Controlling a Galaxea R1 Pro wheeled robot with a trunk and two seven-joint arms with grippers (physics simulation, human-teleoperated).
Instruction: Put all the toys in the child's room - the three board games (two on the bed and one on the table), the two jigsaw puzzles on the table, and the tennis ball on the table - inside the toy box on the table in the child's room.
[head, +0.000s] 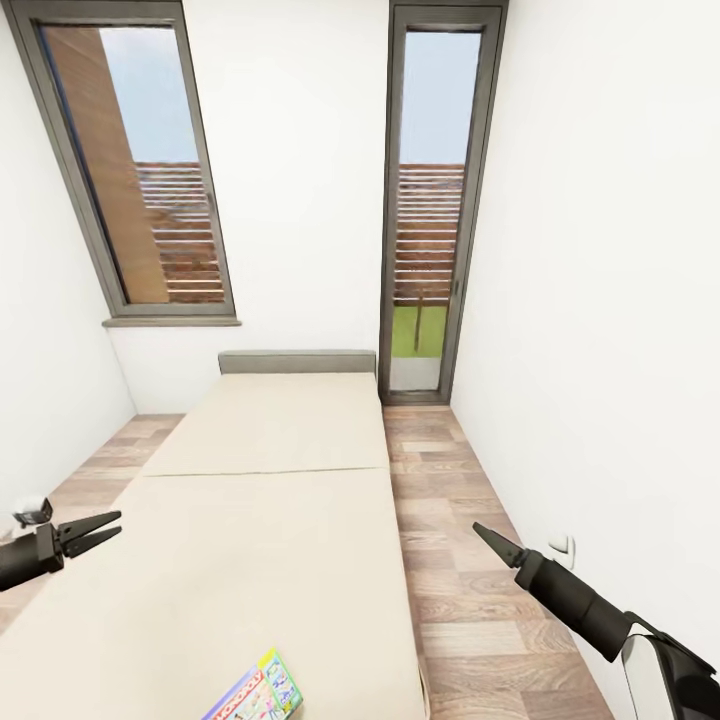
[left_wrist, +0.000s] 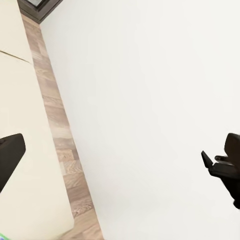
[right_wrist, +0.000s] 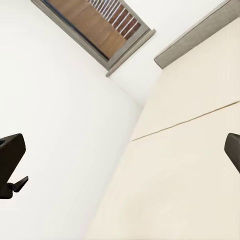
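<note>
A multicoloured board game (head: 258, 690) with colourful lettering lies flat on the near end of the bed (head: 260, 520), a long beige mattress with a grey headboard (head: 297, 361). My left gripper (head: 112, 527) hovers open over the bed's left edge, well away from the game. In the left wrist view its fingers (left_wrist: 11, 157) stand wide apart with nothing between them. My right gripper (head: 490, 540) hangs open over the floor to the right of the bed, and its fingers (right_wrist: 11, 165) are also far apart and empty. The table, toy box, jigsaw puzzles and tennis ball are out of view.
A strip of wooden floor (head: 450, 500) runs between the bed and the white right wall, which carries a socket (head: 562, 548). A tall glass door (head: 430, 200) stands at the far end, and a window (head: 135, 170) is at the far left.
</note>
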